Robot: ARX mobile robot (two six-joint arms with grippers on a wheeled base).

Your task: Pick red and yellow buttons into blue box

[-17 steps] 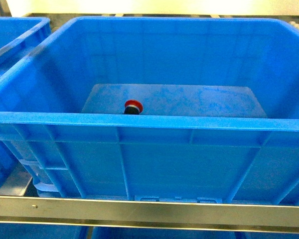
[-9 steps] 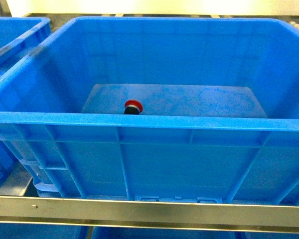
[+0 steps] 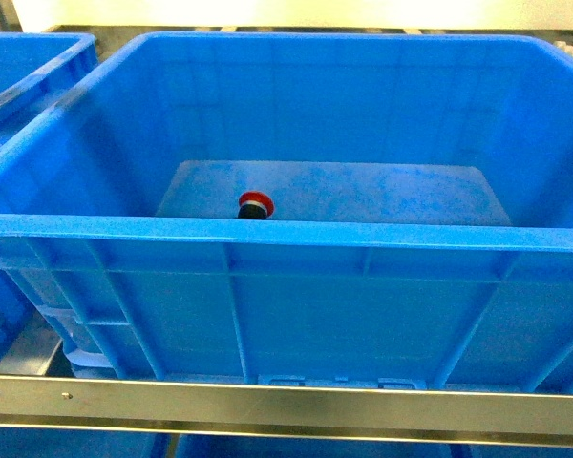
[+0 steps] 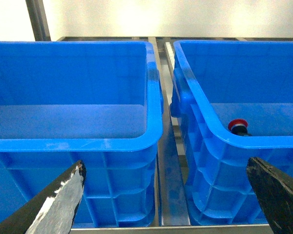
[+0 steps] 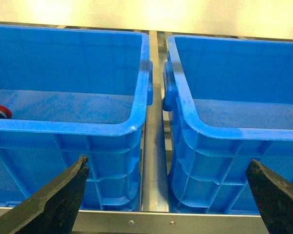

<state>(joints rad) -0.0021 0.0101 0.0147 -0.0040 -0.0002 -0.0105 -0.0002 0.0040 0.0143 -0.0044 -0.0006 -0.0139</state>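
Crates fill the views, and we see three of them side by side on a metal shelf rail (image 3: 286, 405). In the head view the blue box (image 3: 296, 234) stands in the middle, deep, with ribbed outer walls and a thick rim. On its floor, near the front wall and left of centre, lies the red button (image 3: 255, 204), its red cap tilted up on a black body; the near rim hides its lower part. We can find no yellow button in any view.

In the left wrist view the left crate (image 4: 73, 141) sits just beside the blue box (image 4: 224, 141), a narrow metal strip between them; what we see of its floor holds nothing. The red button (image 4: 238, 126) peeks over the box's near rim there. In the right wrist view the blue box (image 5: 68, 127) is at the left with the red button (image 5: 0, 111) at the picture's left edge, and the right crate (image 5: 234, 134) shows a bare floor as well.

The left gripper (image 4: 168, 200) hangs in front of the crates with its fingers (image 4: 63, 200) spread wide, holding nothing. The right gripper (image 5: 168, 200) likewise has its fingers (image 5: 58, 195) wide apart and bare.
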